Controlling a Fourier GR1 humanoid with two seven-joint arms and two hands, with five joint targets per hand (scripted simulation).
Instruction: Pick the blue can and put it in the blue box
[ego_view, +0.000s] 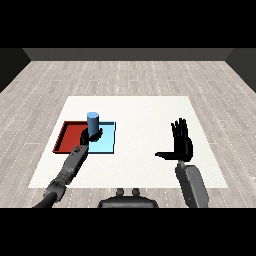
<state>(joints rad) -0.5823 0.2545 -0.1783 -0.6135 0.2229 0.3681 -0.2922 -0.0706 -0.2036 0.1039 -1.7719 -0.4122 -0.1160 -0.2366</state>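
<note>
Left of centre, the left robot hand (91, 135) curls round the blue can (93, 121), over the blue tray (109, 142); placing seems underway, so lowering and releasing comes next. The right robot hand (181, 142) hovers spread wide.

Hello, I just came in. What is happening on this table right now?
The robot's left hand is curled round a blue can and holds it upright over the trays, about where the red tray meets the light blue tray. Whether the can already rests on a tray is not clear. The right hand is open and apart, holding nothing, above the white table.
</note>
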